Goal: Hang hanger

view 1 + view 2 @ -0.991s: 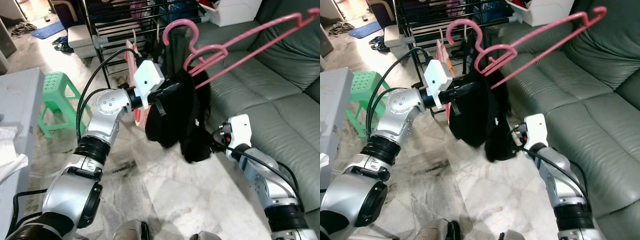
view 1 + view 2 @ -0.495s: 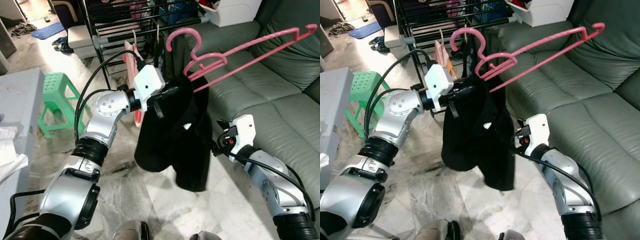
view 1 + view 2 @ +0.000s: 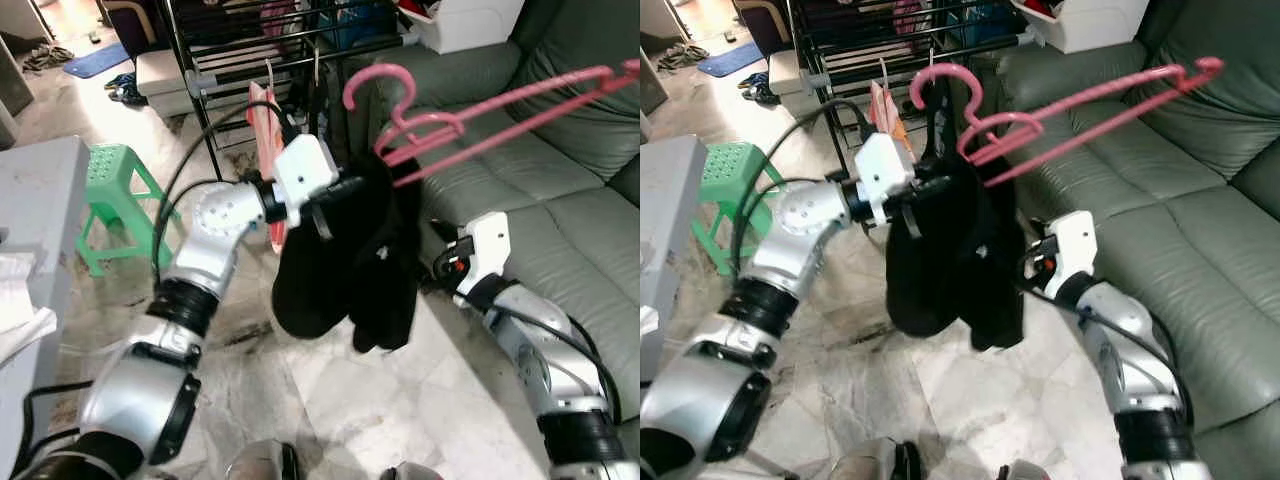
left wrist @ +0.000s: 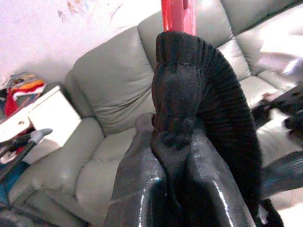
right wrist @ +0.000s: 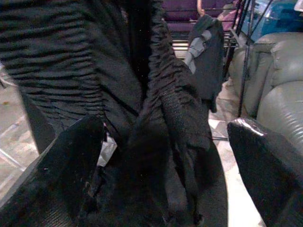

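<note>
A pink hanger (image 3: 480, 115) sticks up and to the right over the sofa, its hook (image 3: 375, 80) near the drying rack. A black garment (image 3: 340, 260) hangs bunched from its lower end. My left gripper (image 3: 345, 190) is shut on the garment's ribbed waistband (image 4: 189, 94), just below the red hanger bar (image 4: 179, 16). My right gripper (image 5: 165, 156) stands open at the garment's lower right side, with folds of black cloth between its fingers (image 5: 71, 165). The right wrist (image 3: 480, 250) is just right of the cloth.
A black drying rack (image 3: 250, 40) with hung clothes stands behind the garment. A grey-green sofa (image 3: 560, 200) runs along the right, with a white box (image 3: 465, 20) at its far end. A green stool (image 3: 115, 190) and a grey table (image 3: 40, 220) are at the left.
The hanger has shifted slightly right. The garment hangs shorter and more bunched than half a second ago. My right gripper has risen closer to the cloth.
</note>
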Tool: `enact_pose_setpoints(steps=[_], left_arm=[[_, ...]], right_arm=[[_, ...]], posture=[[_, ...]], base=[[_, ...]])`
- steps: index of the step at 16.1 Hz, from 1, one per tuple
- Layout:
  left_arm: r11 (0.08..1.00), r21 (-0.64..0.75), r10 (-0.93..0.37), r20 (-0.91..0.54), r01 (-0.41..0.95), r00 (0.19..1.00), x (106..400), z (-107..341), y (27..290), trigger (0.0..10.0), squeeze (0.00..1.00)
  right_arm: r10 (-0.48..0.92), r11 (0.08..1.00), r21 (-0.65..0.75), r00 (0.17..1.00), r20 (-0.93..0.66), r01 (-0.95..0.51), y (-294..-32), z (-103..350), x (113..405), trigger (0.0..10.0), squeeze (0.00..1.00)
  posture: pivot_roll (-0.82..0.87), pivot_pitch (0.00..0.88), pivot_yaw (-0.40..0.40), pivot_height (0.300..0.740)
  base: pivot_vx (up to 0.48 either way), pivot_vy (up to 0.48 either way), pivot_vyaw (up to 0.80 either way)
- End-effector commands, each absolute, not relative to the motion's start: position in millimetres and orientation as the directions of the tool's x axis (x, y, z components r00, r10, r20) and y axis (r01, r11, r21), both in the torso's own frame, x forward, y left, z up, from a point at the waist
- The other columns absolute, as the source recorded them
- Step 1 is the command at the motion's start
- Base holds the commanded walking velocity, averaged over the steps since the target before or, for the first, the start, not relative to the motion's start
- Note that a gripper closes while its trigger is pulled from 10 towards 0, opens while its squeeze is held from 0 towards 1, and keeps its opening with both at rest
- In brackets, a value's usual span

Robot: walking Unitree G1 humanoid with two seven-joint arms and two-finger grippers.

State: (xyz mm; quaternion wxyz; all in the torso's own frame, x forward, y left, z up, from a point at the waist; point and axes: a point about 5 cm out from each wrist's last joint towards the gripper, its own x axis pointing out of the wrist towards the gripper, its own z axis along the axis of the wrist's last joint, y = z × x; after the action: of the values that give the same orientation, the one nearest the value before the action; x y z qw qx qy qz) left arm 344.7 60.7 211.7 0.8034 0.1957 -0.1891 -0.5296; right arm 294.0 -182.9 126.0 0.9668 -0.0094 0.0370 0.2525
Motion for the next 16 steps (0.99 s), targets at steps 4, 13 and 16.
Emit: enact_pose_setpoints(steps=[4,13,16], left_arm=[[0.356,0.52,-0.934,0.173,0.777,0.312,337,237,53,0.0,0.0],[0.529,0.447,-0.848,0.316,0.721,0.426,350,280,76,0.0,0.0],[0.62,0.464,-0.779,0.267,0.633,0.568,368,271,112,0.0,0.0]], right_arm=[[0.414,0.907,-0.03,0.904,-0.108,-0.419,-182,123,310,10.0,0.0],[0.22,0.966,-0.079,0.943,-0.25,-0.246,-225,101,302,10.0,0.0],[0.047,0.993,-0.091,0.96,-0.276,-0.075,-284,109,273,0.0,0.0]], posture=[[-0.05,0.0,0.057,0.74],[-0.05,0.007,0.048,0.74],[-0.07,0.011,0.054,0.74]], base=[[0.0,0.0,0.0],[0.0,0.0,0.0],[0.0,0.0,0.0]])
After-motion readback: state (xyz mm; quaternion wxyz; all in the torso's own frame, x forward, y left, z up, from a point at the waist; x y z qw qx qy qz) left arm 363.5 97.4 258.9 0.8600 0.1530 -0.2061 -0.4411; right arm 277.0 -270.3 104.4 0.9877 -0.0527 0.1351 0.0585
